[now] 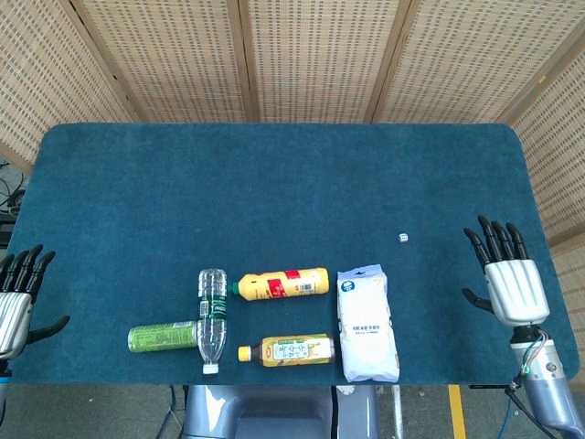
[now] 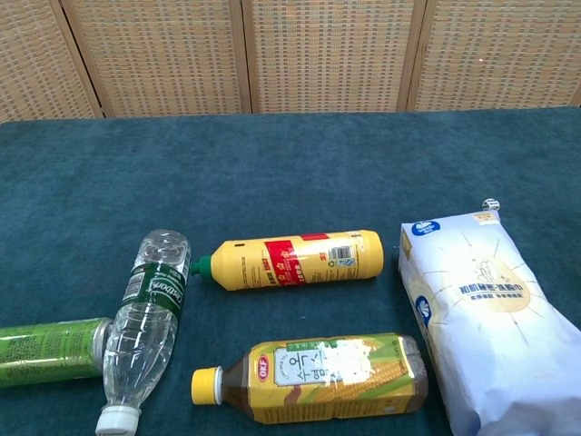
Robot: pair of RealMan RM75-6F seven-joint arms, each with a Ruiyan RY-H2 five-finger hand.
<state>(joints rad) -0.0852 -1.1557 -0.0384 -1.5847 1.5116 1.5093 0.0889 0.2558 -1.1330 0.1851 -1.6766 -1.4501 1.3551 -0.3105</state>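
Observation:
My right hand (image 1: 508,277) hovers over the table's right side with its fingers spread and nothing in it, well to the right of the white bag (image 1: 366,323) (image 2: 487,315). At the table's left edge my left hand (image 1: 16,298) is also empty, fingers apart. Near the front edge lie a yellow bottle with a red label (image 1: 280,283) (image 2: 294,259), a yellow-capped tea bottle (image 1: 291,349) (image 2: 316,377), a clear water bottle (image 1: 211,317) (image 2: 146,321) and a green can (image 1: 162,337) (image 2: 47,351). The chest view shows neither hand.
A blue cloth covers the table (image 1: 274,183). A tiny white object (image 1: 404,238) (image 2: 490,204) sits just beyond the bag. Wicker screens (image 1: 320,55) stand behind the far edge.

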